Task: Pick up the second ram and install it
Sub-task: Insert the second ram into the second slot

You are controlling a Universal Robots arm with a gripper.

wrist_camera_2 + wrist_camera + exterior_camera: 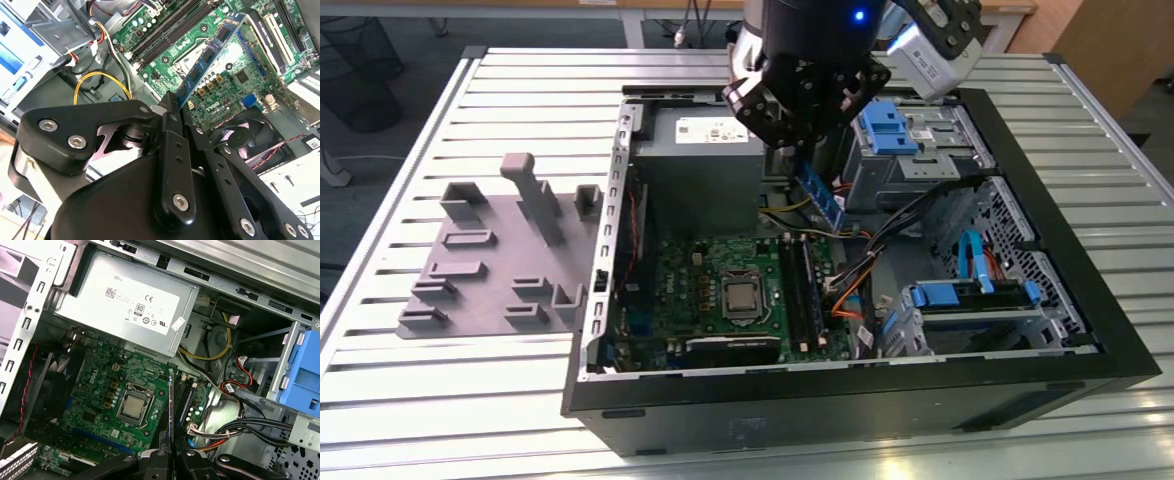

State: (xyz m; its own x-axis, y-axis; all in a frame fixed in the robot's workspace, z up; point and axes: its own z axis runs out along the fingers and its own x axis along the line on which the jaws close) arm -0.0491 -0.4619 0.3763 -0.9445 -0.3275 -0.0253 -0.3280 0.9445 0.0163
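Black jointed fingers (pixel 172 150) tight on thin, flat blue second ram (pixel 209 54)

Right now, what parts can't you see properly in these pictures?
Exterior view: the gripper covers the upper end of the second ram.
First wrist view: the second ram shows edge-on, so its faces are hidden.
Exterior view: the memory slots are too small to tell whether any is filled.

Workshop: slatted workbench (pixel 520 90), opened computer case (pixel 854 410)
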